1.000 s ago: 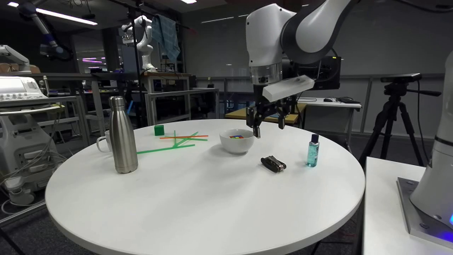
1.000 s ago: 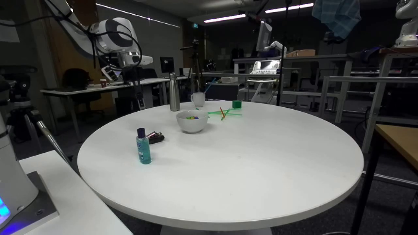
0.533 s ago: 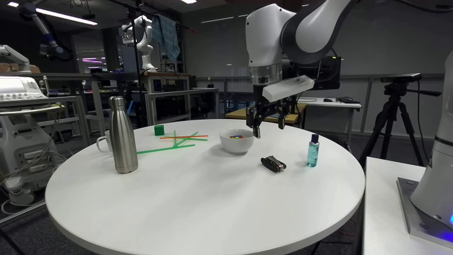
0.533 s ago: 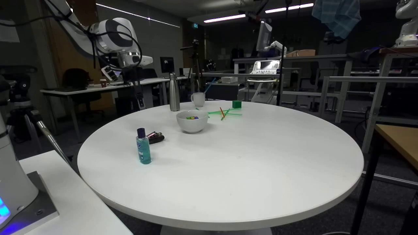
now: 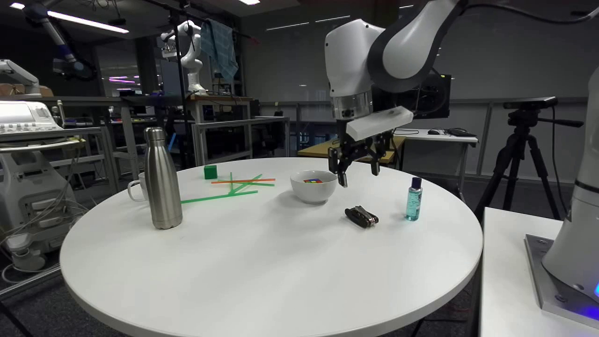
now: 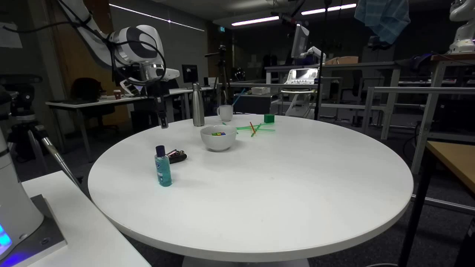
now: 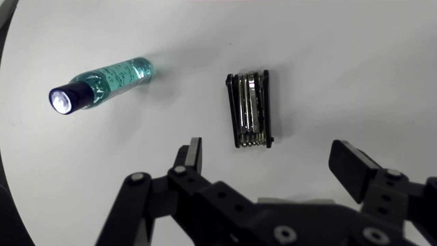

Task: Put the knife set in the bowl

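Note:
The knife set (image 5: 361, 217) is a small black folding tool with silver blades, lying flat on the white table. It also shows in an exterior view (image 6: 178, 157), partly behind the teal bottle, and in the wrist view (image 7: 249, 109). The bowl (image 5: 313, 193) is white and round, and stands near the knife set; it also shows in an exterior view (image 6: 218, 142). A multicoloured object (image 5: 312, 180) lies inside it. My gripper (image 5: 359, 175) is open and empty, in the air above the table. In the wrist view the knife set lies beyond my spread fingertips (image 7: 268, 153), untouched.
A teal bottle (image 7: 109, 82) with a dark cap stands close beside the knife set. A steel bottle (image 5: 162, 182), a white mug (image 6: 225, 112), a green cube (image 5: 210, 172) and green and orange sticks (image 5: 243, 181) are farther off on the round table (image 5: 262, 271).
Over the last half second my arm and gripper have moved down a little and slightly sideways, remaining open. The objects on the table have not moved.

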